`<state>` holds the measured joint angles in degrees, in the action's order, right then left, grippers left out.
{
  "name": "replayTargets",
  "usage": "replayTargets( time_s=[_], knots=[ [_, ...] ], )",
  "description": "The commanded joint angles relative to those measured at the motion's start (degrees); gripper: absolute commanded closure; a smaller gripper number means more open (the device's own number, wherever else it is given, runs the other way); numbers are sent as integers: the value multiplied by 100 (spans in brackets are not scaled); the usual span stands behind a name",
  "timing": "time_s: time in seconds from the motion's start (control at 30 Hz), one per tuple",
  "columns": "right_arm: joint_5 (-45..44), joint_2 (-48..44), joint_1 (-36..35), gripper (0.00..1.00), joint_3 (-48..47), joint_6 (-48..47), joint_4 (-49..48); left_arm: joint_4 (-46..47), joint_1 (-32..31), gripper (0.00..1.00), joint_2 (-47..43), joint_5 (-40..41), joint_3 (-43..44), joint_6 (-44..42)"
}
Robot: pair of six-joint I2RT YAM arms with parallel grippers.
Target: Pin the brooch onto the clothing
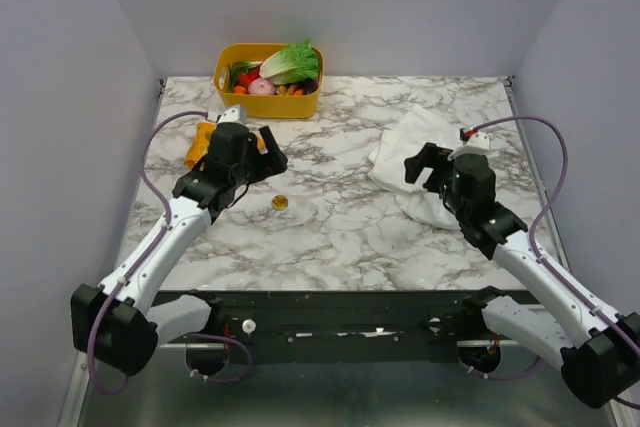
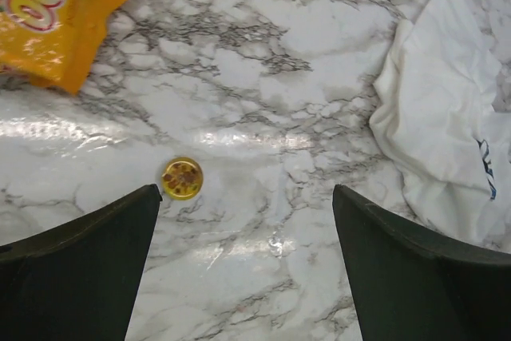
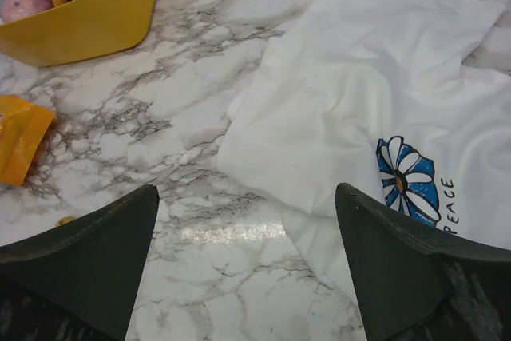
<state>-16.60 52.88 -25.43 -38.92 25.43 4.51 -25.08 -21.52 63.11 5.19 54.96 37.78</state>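
Both jaws wide apart, empty: left gripper (image 2: 246, 191) near the brooch (image 2: 182, 177), right gripper (image 3: 246, 189) over the clothing (image 3: 335, 109)

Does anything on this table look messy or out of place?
The shirt lies crumpled at the right, not spread flat. The brooch sits loose on the table, well apart from it. Nothing looks spilled or broken.

Glossy marble-look table (image 2: 263, 61); matt cloth shirt (image 3: 335, 117); brooch (image 2: 182, 177) prob. shiny metal.
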Motion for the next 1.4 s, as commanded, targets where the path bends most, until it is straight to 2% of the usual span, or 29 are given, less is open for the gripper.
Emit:
replayTargets(
  time_s=[0.0, 0.13, 0.2, 0.23, 0.27, 0.33, 0.37, 0.53, 0.57, 0.6, 0.83, 1.03, 1.13, 1.23, 1.33, 1.37],
  knots=[
    [-405, 152, 3, 0, -10, 6, 234, 574, -668, 1, 946, -378, 594, 1],
    [-257, 214, 274, 0, -2, 120, 384, 916, -1301, 1, 2280, -369, 1253, 63],
    [584, 248, 853, 0, 42, 277, 375, 996, -1538, 1, 2792, -518, 1771, 151],
    [927, 266, 1099, 0, 86, 348, 366, 979, -1609, 3, 3334, -702, 1999, 133],
    [1496, 284, 1554, 0, 103, 383, 366, 927, -1680, 4, 3618, -730, 2514, 81],
    [1634, 345, 1839, 0, 112, 402, 375, 751, -1872, 7, 4397, -765, 3053, 28],
    [1842, 363, 1988, 0, 104, 384, 384, 715, -1926, 8, 4629, -800, 3534, -7],
    [2424, 565, 2463, 0, 86, 349, 410, 365, -2111, 17, 5990, -1081, 4794, -157],
    [2599, 626, 2516, 0, 69, 349, 410, 285, -2137, 23, 6133, -1064, 5127, -174],
    [2670, 670, 2665, 0, 51, 331, 410, 189, -2129, 25, 6256, -1021, 5261, -183],
    [2934, 679, 2938, 0, -2, 269, 410, 469, -2146, 30, 6538, -1064, 5270, -131],
    [2961, 671, 2974, 0, 16, 261, 410, 452, -2164, 32, 6643, -1011, 5262, -113],
    [2978, 644, 2991, 0, 42, 252, 410, 311, -2172, 30, 6732, -915, 5367, -122],
    [2996, 600, 2991, 0, 42, 234, 454, 442, -2172, 31, 6741, -1107, 5288, -96],
    [2961, 521, 2991, 0, 51, 208, 480, 460, -2207, 37, 6793, -1275, 5279, -87],
    [2952, 504, 2991, 0, 60, 182, 472, 460, -2225, 42, 6819, -1292, 5323, -87]
  ],
)
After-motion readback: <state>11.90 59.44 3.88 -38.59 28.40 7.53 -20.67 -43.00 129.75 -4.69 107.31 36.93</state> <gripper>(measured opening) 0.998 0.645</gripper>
